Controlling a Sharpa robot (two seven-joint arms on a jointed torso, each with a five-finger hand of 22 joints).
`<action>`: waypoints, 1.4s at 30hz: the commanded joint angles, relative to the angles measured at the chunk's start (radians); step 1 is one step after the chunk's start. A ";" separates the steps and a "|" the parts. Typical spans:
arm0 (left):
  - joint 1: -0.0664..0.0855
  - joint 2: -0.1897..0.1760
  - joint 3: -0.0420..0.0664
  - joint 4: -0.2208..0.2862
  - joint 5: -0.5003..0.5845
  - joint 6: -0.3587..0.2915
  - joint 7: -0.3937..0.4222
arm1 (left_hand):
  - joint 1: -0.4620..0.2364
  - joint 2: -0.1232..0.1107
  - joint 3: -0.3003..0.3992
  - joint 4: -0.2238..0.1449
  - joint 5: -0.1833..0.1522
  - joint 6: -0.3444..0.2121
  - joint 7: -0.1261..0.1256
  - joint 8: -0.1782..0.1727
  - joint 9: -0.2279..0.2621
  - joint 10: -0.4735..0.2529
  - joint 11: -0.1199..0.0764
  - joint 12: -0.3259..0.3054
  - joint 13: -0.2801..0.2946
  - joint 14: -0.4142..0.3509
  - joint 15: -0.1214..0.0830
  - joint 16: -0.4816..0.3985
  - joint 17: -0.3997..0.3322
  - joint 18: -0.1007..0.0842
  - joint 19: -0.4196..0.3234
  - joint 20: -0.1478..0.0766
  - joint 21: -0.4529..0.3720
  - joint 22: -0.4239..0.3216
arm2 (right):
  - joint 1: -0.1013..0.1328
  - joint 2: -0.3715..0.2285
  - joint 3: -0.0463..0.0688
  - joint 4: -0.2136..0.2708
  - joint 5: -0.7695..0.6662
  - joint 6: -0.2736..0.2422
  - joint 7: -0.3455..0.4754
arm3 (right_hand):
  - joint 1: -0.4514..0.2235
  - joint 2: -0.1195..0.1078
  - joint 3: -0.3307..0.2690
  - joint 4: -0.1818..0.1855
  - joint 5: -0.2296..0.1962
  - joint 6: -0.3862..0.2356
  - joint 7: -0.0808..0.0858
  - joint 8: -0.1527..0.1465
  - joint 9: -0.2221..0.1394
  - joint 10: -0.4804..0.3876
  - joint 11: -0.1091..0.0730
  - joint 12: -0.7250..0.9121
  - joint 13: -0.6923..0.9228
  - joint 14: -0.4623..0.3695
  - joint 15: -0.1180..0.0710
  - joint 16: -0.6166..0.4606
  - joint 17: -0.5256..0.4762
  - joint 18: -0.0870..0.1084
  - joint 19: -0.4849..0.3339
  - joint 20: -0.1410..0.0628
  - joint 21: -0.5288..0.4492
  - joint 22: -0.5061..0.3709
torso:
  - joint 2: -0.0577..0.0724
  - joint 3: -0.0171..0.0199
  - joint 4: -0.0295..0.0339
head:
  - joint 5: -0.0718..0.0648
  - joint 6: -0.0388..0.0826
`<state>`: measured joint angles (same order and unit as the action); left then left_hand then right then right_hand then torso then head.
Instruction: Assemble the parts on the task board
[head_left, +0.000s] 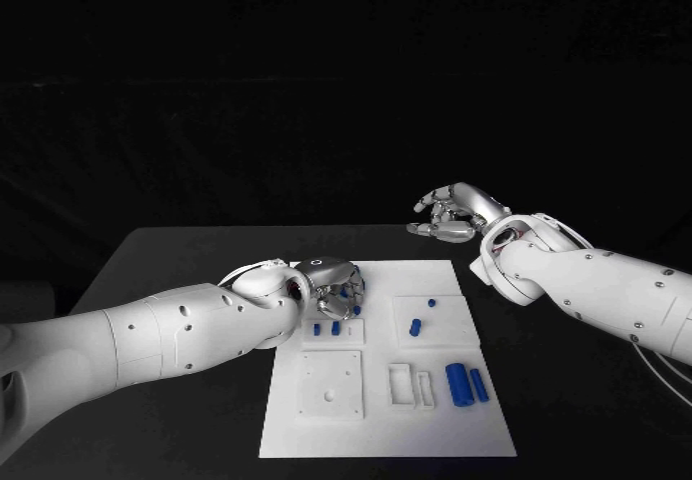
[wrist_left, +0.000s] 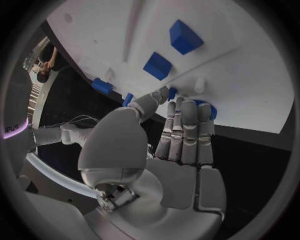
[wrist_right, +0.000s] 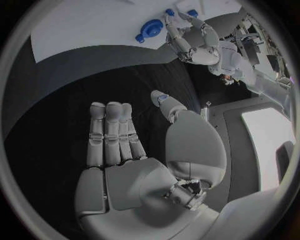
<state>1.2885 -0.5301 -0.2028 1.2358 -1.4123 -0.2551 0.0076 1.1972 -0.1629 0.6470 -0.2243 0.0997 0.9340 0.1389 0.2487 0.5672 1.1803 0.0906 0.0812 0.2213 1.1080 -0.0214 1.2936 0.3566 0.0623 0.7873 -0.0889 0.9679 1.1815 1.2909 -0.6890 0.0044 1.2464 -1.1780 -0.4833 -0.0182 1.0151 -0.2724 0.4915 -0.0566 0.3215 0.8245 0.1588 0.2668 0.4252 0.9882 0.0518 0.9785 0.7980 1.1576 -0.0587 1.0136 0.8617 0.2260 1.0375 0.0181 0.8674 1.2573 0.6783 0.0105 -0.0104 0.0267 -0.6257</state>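
The white task board (head_left: 433, 420) lies in the middle of the black table. My left hand (head_left: 329, 283) reaches down onto its far left corner. In the left wrist view its fingertips (wrist_left: 187, 112) and thumb close around a blue part (wrist_left: 211, 111) lying against the board (wrist_left: 250, 90). Two small blue parts (head_left: 316, 327) (head_left: 335, 327) stand just nearer than that hand. Two more (head_left: 415, 326) (head_left: 430, 301) sit mid-board, and two long blue cylinders (head_left: 457, 384) (head_left: 479, 384) lie at the near right. My right hand (head_left: 459, 215) hovers beyond the board's far right corner, its fingers (wrist_right: 112, 135) partly curled and holding nothing.
White raised blocks (head_left: 332, 383) and a slotted bracket (head_left: 408, 385) stand on the board's near half. Bare black table (head_left: 577, 400) runs right of the board and beyond it. My left forearm (head_left: 159, 335) crosses the table's left side.
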 joint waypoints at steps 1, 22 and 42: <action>-0.002 0.007 0.000 -0.004 -0.006 0.012 0.005 | -0.001 0.008 -0.001 0.006 0.007 0.008 0.000 -0.001 -0.001 0.010 0.000 0.005 -0.001 0.005 -0.001 0.005 0.002 0.012 0.010 -0.028 0.005 0.001 | 0.000 0.001 0.000 0.003 -0.002 0.011 0.009 | 0.009 0.004 0.003 0.001 0.003 -0.002 0.007 0.002 -0.001 -0.004 0.000 0.005 -0.002 -0.006 0.003 -0.002 -0.002 0.036 0.001 0.004 -0.004 0.002 | 0.000 0.0007 0.0006 | -0.001 -0.002; -0.015 0.024 -0.003 -0.029 -0.002 0.051 -0.004 | -0.005 0.025 -0.003 0.011 0.007 0.009 0.001 -0.002 -0.007 0.027 -0.005 0.003 -0.007 0.015 -0.006 0.026 0.010 0.015 0.026 -0.034 0.012 0.008 | 0.000 0.001 0.000 0.006 -0.002 0.012 0.010 | 0.010 0.004 0.003 0.001 0.003 -0.002 0.007 0.002 -0.001 -0.005 0.000 0.006 -0.003 -0.006 0.003 -0.001 -0.002 0.036 0.001 0.004 -0.005 0.002 | -0.001 0.0024 -0.0002 | -0.002 -0.007; -0.020 0.031 -0.013 -0.035 -0.019 0.082 -0.028 | -0.007 0.064 0.001 0.009 0.040 0.044 -0.013 0.015 -0.009 0.066 -0.020 0.012 -0.009 0.034 -0.020 0.043 0.016 0.016 0.043 -0.044 0.016 0.015 | 0.000 0.002 0.000 0.006 -0.002 0.012 0.011 | 0.010 0.003 0.003 0.002 0.003 -0.003 0.007 0.002 -0.001 -0.005 0.001 0.007 -0.005 -0.006 0.003 -0.001 -0.003 0.036 0.001 0.004 -0.006 0.003 | -0.002 0.0017 0.0004 | -0.004 -0.010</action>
<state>1.2814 -0.5013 -0.2053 1.1992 -1.4167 -0.2415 -0.0060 1.1903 -0.1053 0.6432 -0.2138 0.1366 0.9720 0.1259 0.2611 0.5568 1.2404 0.0695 0.0882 0.2094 1.1329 -0.0426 1.3322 0.3711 0.0702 0.8244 -0.0983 0.9796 1.1959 1.2909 -0.6881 0.0045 1.2506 -1.1777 -0.4818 -0.0175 1.0151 -0.2724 0.4915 -0.0566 0.3215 0.8210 0.1583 0.2668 0.4252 0.9882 0.0518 0.9825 0.7950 1.1576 -0.0586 1.0136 0.8608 0.2261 1.0375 0.0181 0.8674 1.2591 0.6769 0.0122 -0.0106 0.0226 -0.6359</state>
